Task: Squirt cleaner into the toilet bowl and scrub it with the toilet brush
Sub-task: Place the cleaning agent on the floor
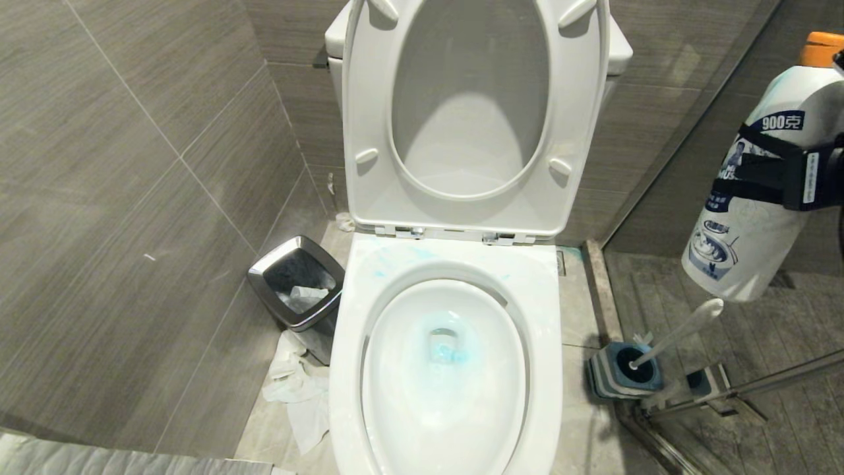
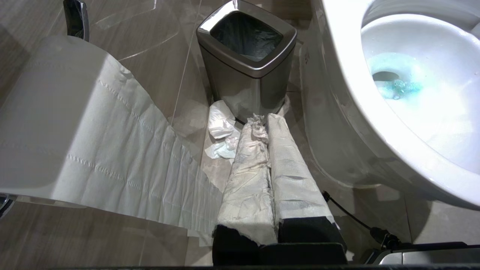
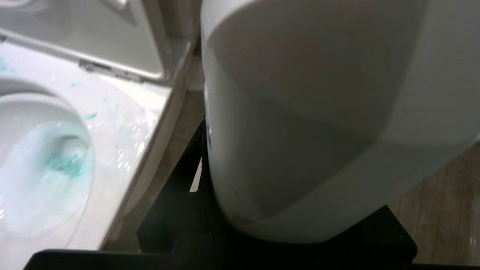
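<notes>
My right gripper point(image 1: 801, 175) clasped the white orange-capped cleaner bottle point(image 1: 752, 198); the slim pale brush handle point(image 1: 679, 330) leaned just below, probably nearest that hand; left fingers closed

The toilet brush point(image 1: 679, 333) head is hidden inside its holder point(image 1: 620, 377); the bottle point(image 1: 758, 191) cap is cut off.

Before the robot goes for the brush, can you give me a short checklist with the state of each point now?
1. Cleaner in the toilet bowl: ok, blue tint in the water.
2. Seat and lid raised: ok.
3. Right claw free: not ok, it holds the bottle.
4. Toilet brush reachable: ok, standing in its holder right of the bowl.
5. Left claw free: ok, shut on nothing, wrapped in paper.
</notes>
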`<state>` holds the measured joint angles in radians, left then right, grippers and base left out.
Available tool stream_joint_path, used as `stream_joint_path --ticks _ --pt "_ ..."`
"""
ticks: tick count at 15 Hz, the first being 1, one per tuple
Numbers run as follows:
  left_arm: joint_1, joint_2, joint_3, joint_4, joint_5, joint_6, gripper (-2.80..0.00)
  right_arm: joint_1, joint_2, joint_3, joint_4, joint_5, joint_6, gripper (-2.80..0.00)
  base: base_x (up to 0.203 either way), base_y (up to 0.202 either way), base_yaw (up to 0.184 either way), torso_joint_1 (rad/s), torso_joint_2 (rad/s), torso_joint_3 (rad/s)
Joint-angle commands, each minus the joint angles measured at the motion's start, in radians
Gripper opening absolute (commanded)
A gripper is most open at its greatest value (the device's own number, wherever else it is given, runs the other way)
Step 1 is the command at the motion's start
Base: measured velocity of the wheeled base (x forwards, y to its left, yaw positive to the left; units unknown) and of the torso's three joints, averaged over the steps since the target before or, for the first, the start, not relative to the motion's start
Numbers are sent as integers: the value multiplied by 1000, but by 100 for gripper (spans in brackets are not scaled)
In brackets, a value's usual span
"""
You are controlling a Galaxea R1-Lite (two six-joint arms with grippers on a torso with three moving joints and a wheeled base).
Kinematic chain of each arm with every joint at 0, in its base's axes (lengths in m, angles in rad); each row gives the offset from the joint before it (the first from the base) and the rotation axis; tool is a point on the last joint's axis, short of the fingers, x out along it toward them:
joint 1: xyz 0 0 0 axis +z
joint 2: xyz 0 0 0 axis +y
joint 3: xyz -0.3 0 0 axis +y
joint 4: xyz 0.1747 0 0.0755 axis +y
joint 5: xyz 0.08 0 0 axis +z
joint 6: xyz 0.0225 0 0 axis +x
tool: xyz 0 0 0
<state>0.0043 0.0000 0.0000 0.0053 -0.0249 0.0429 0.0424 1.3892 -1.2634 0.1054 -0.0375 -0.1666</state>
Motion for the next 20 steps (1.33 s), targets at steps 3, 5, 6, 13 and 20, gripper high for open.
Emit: stream_joint_path --ticks 3,5,6,13,20 --pt "0 2 2 -1 0 5 -280 -46 101 100 -272 47 -11 -280 0 0 0 0 0 0" --pt "0 2 2 -1 0 8 -280 -47 133 121 -347 79 -10 -280 0 0 0 0 0 0" --pt "0 2 2 -1 -1 6 -280 -47 142 125 -351 91 -10 -280 0 0 0 0 0 0" --pt "0 2 2 -1 0 8 -280 -47 276 146 -538 124 -6 -280 0 0 0 0 0 0" --pt "0 2 2 -1 -1 9 -280 -67 396 154 -690 125 29 -280 0 0 0 1 2 -83"
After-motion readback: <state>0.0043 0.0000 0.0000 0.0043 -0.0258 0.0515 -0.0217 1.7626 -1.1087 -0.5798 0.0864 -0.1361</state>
